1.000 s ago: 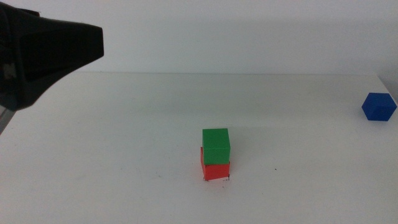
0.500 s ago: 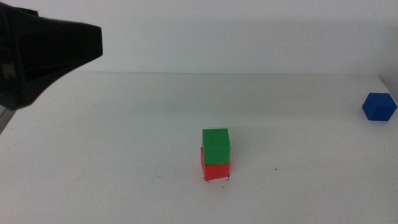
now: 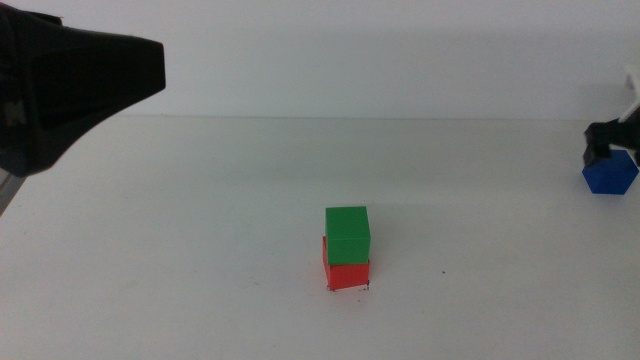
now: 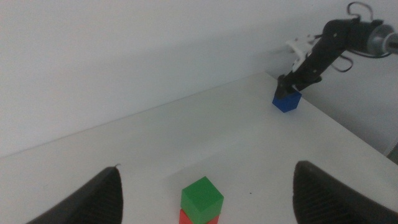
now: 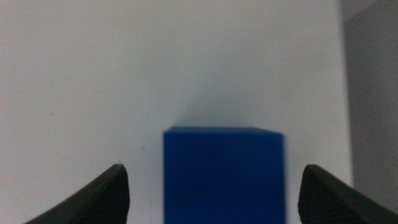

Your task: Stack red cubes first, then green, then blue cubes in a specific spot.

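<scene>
Right gripper [image 5: 211, 186]: it had just come into the middle view at the table's right edge, where half a second earlier only the cube stood; its dark jaws were spread wide, one on each side of the blue cube, not touching it as far as the wrist view showed.
Blue cube [image 3: 610, 173]: it sat at the far right edge of the table, well apart from the stack, and looked unmoved — still flat on the white surface.
Change: the arrival of the right arm [image 4: 329, 46] over the blue cube was the only difference; the left wrist view showed it bent down with its tip right above the cube.
Meaning for the task: I judged that the third and last pick was beginning — the jaws bracketed the cube but had not closed.
Green cube [image 3: 347, 231]: it rested on the red cube [image 3: 345, 274], turned slightly against it, near the middle of the table toward the front edge.
Specific spot [image 3: 366, 288]: a tiny black tick showed at the red cube's foot, so the stack appeared to stand on the mark; a lone speck [image 3: 444, 272] lay to its right.
Left gripper [image 4: 205, 193]: it hung high at the table's left side, jaws wide apart and empty, waiting.
Table [image 3: 200, 250]: white and otherwise bare around the stack.
</scene>
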Robot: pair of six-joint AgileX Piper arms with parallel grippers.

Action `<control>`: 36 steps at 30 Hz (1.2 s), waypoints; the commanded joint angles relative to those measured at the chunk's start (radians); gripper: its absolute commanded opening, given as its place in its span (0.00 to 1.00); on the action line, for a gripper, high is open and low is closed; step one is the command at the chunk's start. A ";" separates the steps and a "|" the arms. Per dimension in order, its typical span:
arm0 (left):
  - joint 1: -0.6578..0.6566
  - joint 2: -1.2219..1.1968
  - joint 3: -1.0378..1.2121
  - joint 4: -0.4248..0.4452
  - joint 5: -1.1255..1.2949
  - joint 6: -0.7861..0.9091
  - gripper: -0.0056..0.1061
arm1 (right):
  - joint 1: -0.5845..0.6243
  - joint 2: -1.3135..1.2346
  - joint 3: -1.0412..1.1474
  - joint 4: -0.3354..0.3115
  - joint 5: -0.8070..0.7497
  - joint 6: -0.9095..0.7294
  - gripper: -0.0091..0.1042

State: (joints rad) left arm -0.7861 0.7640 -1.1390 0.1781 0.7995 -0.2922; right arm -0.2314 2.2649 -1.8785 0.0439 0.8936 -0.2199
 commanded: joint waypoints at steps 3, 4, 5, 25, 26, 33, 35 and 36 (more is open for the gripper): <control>0.000 -0.002 -0.001 0.005 -0.015 -0.012 0.89 | 0.020 0.035 -0.010 -0.044 -0.061 -0.009 0.84; 0.000 -0.002 -0.001 0.005 -0.015 -0.012 0.89 | 0.023 0.039 -0.010 -0.044 -0.075 -0.009 0.78; 0.000 -0.002 -0.001 0.005 -0.015 -0.012 0.89 | 0.023 0.045 -0.010 -0.044 -0.084 -0.005 0.69; 0.000 -0.002 -0.001 0.005 -0.015 -0.012 0.89 | 0.625 -0.613 0.425 -0.365 0.109 0.773 0.06; 0.000 -0.002 -0.001 0.005 -0.015 -0.012 0.89 | 0.672 -0.615 0.419 -0.388 0.137 0.826 0.06; 0.000 -0.002 -0.001 0.005 -0.015 -0.012 0.89 | 1.035 -0.536 0.340 -0.493 0.185 1.097 0.06; 0.000 -0.002 -0.001 0.005 -0.017 -0.012 0.89 | 1.066 -0.492 0.297 -0.473 0.185 1.106 0.06; 0.000 -0.002 -0.001 0.005 -0.017 -0.012 0.89 | 1.068 -0.474 0.278 -0.461 0.185 1.106 0.06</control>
State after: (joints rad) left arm -0.7861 0.7640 -1.1390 0.1781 0.7972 -0.2922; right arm 0.8284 1.7727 -1.5747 -0.3977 1.0650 0.8645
